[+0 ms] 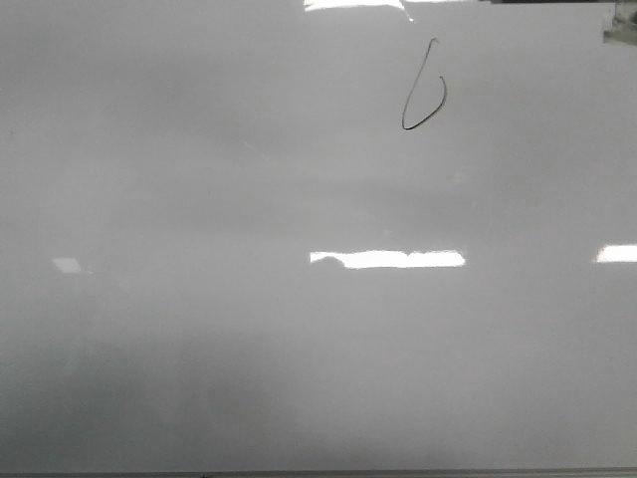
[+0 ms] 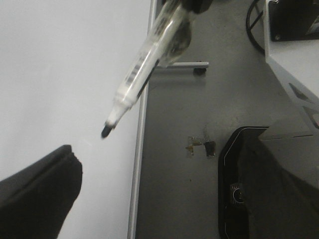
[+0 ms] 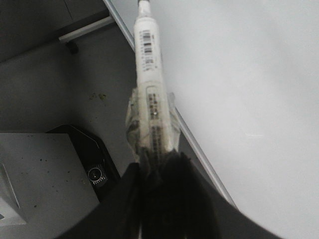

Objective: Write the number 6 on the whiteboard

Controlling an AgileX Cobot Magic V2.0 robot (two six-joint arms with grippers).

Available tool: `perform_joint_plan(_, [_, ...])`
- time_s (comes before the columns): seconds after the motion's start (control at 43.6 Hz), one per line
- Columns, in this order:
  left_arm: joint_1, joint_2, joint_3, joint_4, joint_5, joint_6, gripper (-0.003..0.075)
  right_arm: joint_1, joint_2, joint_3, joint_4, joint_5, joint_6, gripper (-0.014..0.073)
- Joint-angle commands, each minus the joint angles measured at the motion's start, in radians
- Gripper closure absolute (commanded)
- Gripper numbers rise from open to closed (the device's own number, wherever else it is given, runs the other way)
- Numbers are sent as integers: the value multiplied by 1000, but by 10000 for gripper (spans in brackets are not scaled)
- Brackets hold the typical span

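The whiteboard (image 1: 199,299) fills the front view, glossy pale grey with bright light reflections. The number 6 (image 1: 423,92) is a thin dark slanted stroke with a narrow loop, high on the board right of centre. Neither gripper shows in the front view. My right gripper (image 3: 157,162) is shut on a tape-wrapped white marker (image 3: 148,74), which points in over the board's edge (image 3: 199,144). The left wrist view catches that marker (image 2: 149,55) with its dark tip (image 2: 105,132) held off the whiteboard (image 2: 60,59). My left gripper (image 2: 159,164) is open and holds nothing; two black fingers show.
The board's metal frame edge (image 2: 141,149) borders a grey floor (image 2: 184,189). A black housing with a round dial (image 2: 234,194) sits beside the board. A pale bench top (image 3: 40,169) and a stand leg with a caster (image 3: 82,31) lie beyond the edge.
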Motion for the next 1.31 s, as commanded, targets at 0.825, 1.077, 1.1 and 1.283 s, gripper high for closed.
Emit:
perform_joint_plan(0.825, [-16,170,-180,-121,-17,156,480,0,-6,-25,51,-27,-106,651])
perform_joint_plan(1.077, [-16,170,-180,-110,-14,156,623,0,-6,-25,58,-29,-106,612])
perform_joint_plan(1.1, [-16,170,-180,-110,-14,156,624,0,-6,-25,58,-28,-106,586])
perform_joint_plan(1.283, [-16,170,-180,-88,-14,144,624,0,-6,-25,58,-30,-106,274])
